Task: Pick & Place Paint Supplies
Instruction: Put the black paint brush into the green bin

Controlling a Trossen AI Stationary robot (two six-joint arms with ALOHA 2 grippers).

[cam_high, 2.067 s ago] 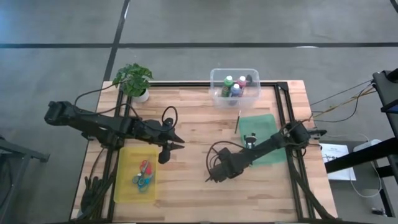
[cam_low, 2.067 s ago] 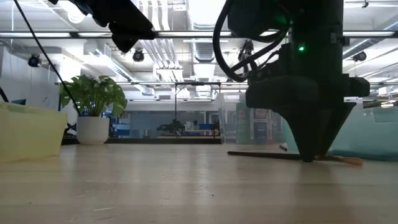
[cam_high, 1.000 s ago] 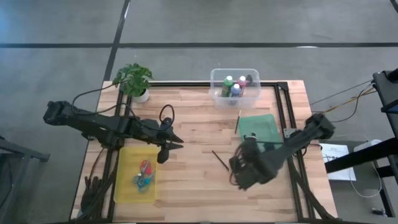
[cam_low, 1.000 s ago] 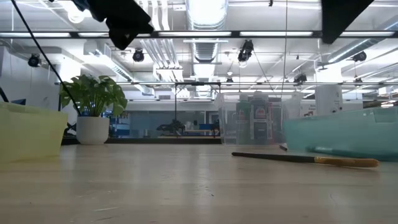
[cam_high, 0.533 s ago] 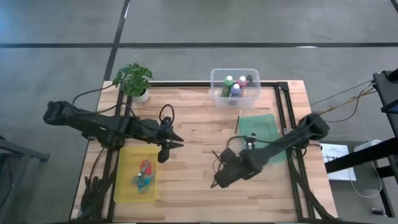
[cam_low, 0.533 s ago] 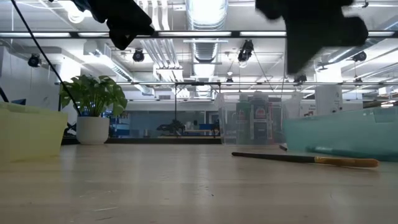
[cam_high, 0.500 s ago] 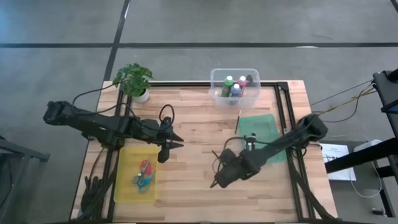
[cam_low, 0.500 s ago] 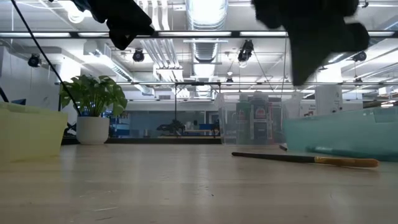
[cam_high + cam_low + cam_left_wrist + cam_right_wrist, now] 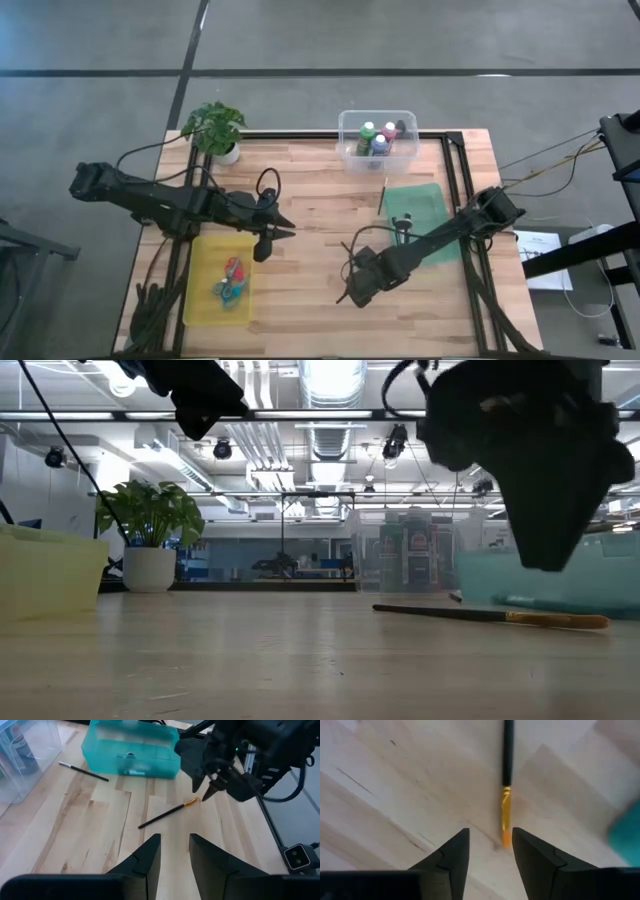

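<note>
- a thin dark-handled brush (image 9: 167, 813) with an orange tip lies flat on the bare wood of the table (image 9: 310, 190), near the middle and toward the right; in the low view the brush (image 9: 490, 615) rests on the tabletop in front of the teal tray.
- the right gripper (image 9: 487, 851) hangs just above the orange end of that brush (image 9: 505, 795), fingers spread apart with the tip showing in the gap between them; it holds nothing and does not touch the brush.
- from overhead, the right gripper (image 9: 350, 290) is over the table's front-centre, its arm reaching in from the right edge.
- a second thin brush (image 9: 381, 195) lies on the wood just beside the left edge of the teal tray (image 9: 425, 215); the left wrist view shows this brush (image 9: 82, 771) near the tray's corner.
- the clear bin (image 9: 377, 152) at the far edge holds the white-capped paint bottles (image 9: 368, 137), green, pink and blue, standing together.
- the yellow tray (image 9: 200, 300) at the front left holds small scissors (image 9: 230, 280) with red and blue handles.
- the left gripper (image 9: 173, 855) hovers over the table just beyond the yellow tray's far edge, fingers parted and empty.
- a potted plant (image 9: 215, 128) stands at the far left corner.
</note>
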